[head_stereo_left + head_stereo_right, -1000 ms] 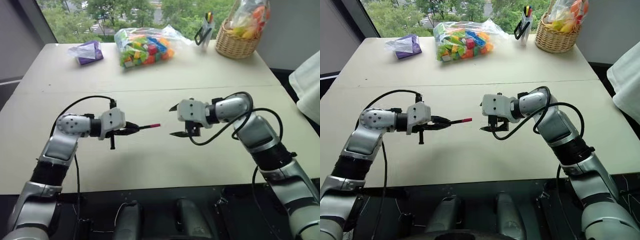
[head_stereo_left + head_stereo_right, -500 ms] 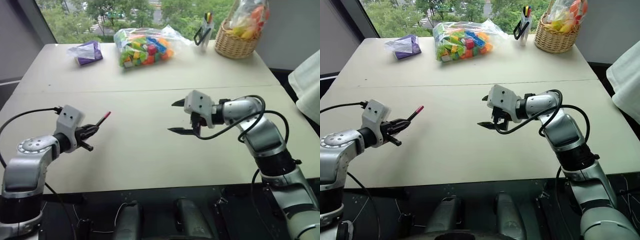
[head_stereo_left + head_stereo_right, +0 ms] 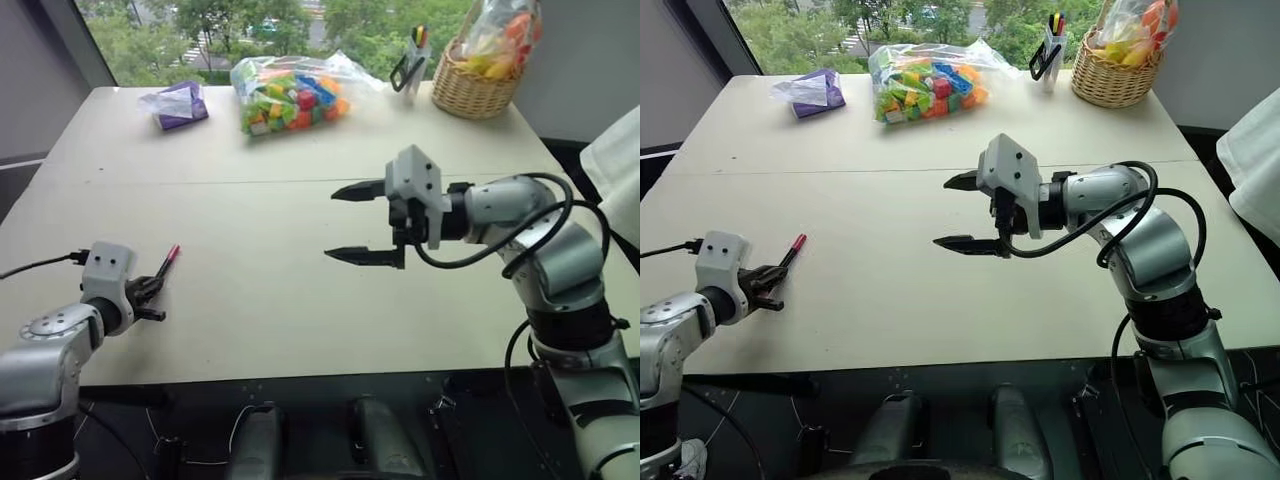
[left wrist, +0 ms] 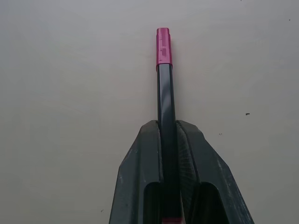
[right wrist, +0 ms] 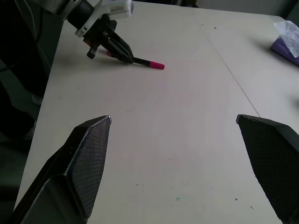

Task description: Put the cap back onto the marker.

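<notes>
Left eye view: surface (image 3: 280, 330) bare across its near half; clutter at far edge. Left hand (image 3: 150, 290), near the left edge, clamps the marker (image 4: 166, 107), capped pink end (image 4: 163, 45) at 1 o'clock. Right hand (image 3: 358, 222) gapes wide, empty. Since the earlier frame, left hand has swung outward and right hand risen.

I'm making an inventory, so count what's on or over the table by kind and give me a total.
Markers, capped, in the left gripper: 1
Bags of colourful blocks: 1
Purple packets: 1
Wicker baskets: 1
Pen holders: 1
Total: 5
</notes>
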`<state>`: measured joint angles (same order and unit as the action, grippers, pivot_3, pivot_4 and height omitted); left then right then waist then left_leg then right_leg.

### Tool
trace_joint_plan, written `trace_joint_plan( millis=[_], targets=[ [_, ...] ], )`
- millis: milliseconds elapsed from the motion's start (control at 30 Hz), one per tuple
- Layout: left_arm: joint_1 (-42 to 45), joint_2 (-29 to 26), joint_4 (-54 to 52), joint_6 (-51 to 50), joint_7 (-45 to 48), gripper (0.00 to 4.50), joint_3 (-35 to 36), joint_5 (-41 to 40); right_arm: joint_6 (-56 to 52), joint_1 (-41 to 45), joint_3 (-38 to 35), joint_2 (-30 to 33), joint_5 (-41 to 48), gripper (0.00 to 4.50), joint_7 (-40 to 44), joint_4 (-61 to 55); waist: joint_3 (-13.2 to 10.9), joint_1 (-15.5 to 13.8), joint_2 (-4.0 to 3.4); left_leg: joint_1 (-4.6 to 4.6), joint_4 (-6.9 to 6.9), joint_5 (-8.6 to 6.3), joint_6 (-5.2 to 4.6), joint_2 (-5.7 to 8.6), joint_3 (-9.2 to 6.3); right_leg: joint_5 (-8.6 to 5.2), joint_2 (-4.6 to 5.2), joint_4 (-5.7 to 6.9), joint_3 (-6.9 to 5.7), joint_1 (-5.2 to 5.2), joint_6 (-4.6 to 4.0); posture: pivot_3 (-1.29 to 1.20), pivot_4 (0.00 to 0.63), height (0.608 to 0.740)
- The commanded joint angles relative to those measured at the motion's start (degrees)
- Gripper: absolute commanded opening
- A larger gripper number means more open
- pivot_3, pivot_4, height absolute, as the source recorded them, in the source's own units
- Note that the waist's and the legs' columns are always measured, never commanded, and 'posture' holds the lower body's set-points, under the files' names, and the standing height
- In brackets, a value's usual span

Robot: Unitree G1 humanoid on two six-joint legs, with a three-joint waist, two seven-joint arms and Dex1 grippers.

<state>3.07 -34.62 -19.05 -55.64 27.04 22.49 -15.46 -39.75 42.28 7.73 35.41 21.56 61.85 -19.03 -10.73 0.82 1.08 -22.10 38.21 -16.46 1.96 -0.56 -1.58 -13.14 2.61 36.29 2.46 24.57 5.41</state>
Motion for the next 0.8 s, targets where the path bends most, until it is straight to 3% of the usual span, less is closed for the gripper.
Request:
trace_joint_plan(
  millis=[33, 133, 267, 300, 800],
  targets=[
    [0.34, 0.64, 1.74, 2.19, -1.04, 0.98, -0.77, 0.10, -0.06, 0.62, -1.19, 1.22, 1.21, 4.50, -0.86, -2.16, 0.00, -0.11, 0.00, 0.00, 0.00, 0.00, 0.00, 0.00, 0.01, 0.00, 0.00, 0.00, 0.00, -0.01, 0.00, 0.00, 0.150, 0.740],
    [0.34, 0.87, 1.42, 2.69, -0.69, 2.20, -0.62, -1.19, -0.36, 0.21, -1.39, 1.99, 1.64, 4.50, -1.13, -2.64, 0.00, -0.16, 0.00, 0.00, 0.00, 0.01, 0.01, 0.01, 0.03, 0.00, 0.03, 0.00, 0.00, -0.03, 0.00, 0.00, 0.150, 0.740],
    [-0.28, 1.15, -1.93, 2.54, -0.91, 4.29, 1.31, -3.00, -0.64, -0.47, -1.45, 3.09, 2.37, 4.50, -1.09, -3.08, 0.00, -0.08, 0.00, 0.00, 0.00, 0.01, 0.01, 0.02, 0.03, 0.00, 0.04, -0.01, 0.00, -0.02, 0.00, 0.00, 0.150, 0.740],
    [-0.69, 1.04, -3.16, 2.40, -1.17, 4.46, 1.80, -3.27, -0.62, -0.67, -1.42, 3.34, 2.52, 4.50, -0.99, -3.15, 0.00, -0.06, 0.01, -0.01, 0.00, 0.00, 0.01, 0.01, 0.03, 0.00, 0.04, -0.02, 0.00, -0.02, 0.00, 0.00, 0.150, 0.740],
    [-7.17, 7.57, -35.42, -17.63, -10.04, 4.46, 17.53, -13.20, 3.97, -0.08, 0.56, 4.05, 3.81, 4.50, 5.09, 1.99, 0.00, 0.15, 0.01, -0.02, -0.01, 0.00, 0.01, -0.01, 0.03, 0.00, -0.02, -0.06, 0.00, -0.01, 0.00, 0.00, 0.150, 0.740]
  ],
)
